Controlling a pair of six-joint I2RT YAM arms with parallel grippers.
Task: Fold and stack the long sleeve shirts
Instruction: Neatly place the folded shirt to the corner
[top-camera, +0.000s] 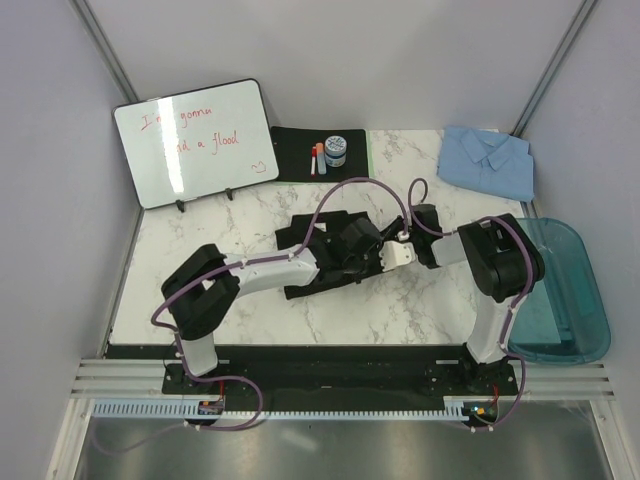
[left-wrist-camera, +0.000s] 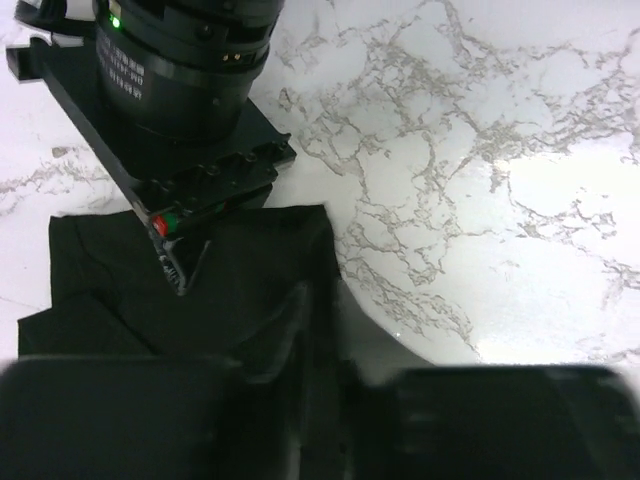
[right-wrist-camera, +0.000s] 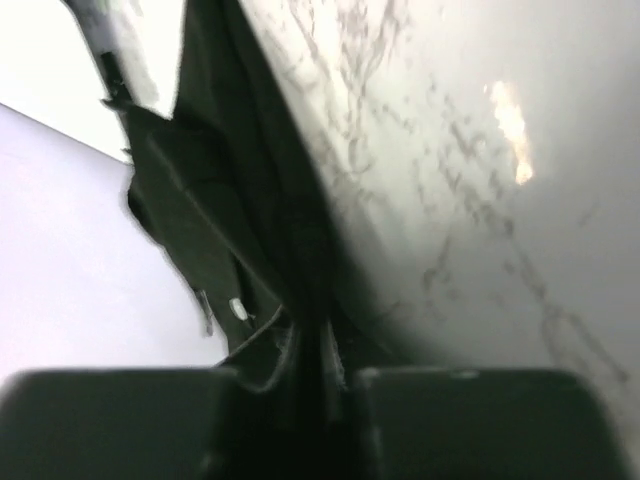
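Gripping: right gripper pinches a black shirt fold, cloth running straight out from its fingers.
Left gripper: nearly closed at the same cloth; I can't tell if it holds.
Light blue shirt: well beyond my right fingers; right arm nearer.

Your black shirt is bunched up, half folded, in the middle of the table. The light blue shirt lies neatly folded at its far right corner.
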